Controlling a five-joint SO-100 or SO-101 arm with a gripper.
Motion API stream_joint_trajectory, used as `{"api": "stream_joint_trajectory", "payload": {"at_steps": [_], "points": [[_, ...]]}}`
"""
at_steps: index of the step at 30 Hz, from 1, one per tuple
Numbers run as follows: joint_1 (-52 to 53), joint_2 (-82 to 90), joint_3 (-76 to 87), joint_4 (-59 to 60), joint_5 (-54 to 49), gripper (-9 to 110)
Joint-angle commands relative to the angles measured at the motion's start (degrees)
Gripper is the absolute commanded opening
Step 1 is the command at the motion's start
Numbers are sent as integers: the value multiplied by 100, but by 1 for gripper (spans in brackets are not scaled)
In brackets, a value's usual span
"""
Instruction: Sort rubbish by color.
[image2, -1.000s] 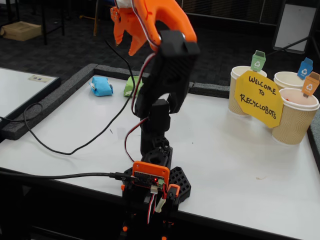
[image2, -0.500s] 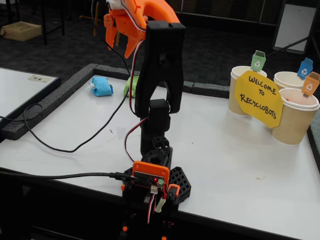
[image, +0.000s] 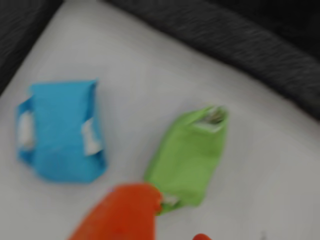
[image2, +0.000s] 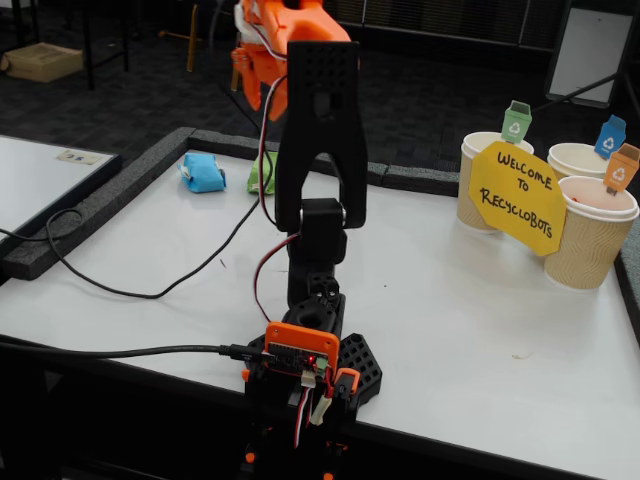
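In the wrist view, the light blue wad lies at left on the white table, the green wad just right of it. The gripper, its orange finger overlapping the green wad's lower end, hides whether it is spread.

Looks like a demo stand in an office or event hall. White table edged with grey foam border, dark carpet beyond, chair legs and a cardboard box on the floor (far back). Paper cups carrying a yellow "Welcome to Recyclobots" sign; loose black cable trailing across.
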Motion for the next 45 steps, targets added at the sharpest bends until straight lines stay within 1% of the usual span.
{"api": "stream_joint_trajectory", "payload": {"at_steps": [1,6,14,19,21,28,32,37,45], "points": [[167,-44,-1178,79,-703,11],[193,-580,-1652,352,-1002,13],[290,-1072,-1802,756,-1608,14],[299,-1266,-1978,879,-2355,14],[246,-1310,-2048,879,-2505,15],[158,-1854,-2514,633,-2540,16],[237,-2145,-2575,325,-2540,22],[281,-2628,-3120,378,-2540,26],[554,-2927,-3349,272,-2610,27]]}}
